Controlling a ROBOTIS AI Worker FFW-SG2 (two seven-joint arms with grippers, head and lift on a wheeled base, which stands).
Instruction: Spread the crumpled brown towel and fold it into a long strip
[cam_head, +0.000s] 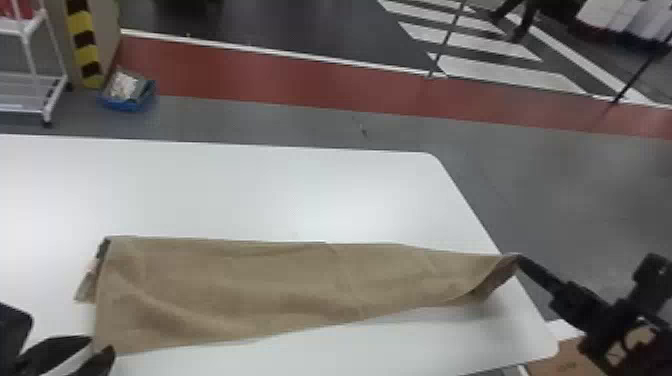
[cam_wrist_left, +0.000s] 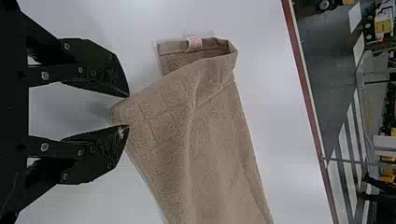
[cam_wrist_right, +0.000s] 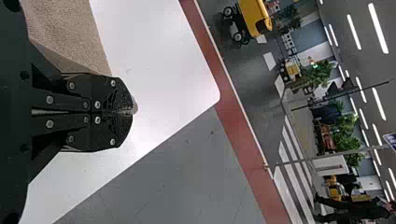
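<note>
Head view: brown towel (cam_head: 260, 285), tag (cam_head: 91, 267) indistinct.

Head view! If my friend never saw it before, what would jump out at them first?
Probably the big brown towel, stretched across the white table. Next, the two black grippers: the right one pinches the towel's right end at the table's edge, and the left one is open at its near left corner. Behind, at the upper left, yellow-and-black stripes stand out.

Blue bin (cam_head: 126, 104) on flr nr white cart (cam_head: 25, 90).
</note>
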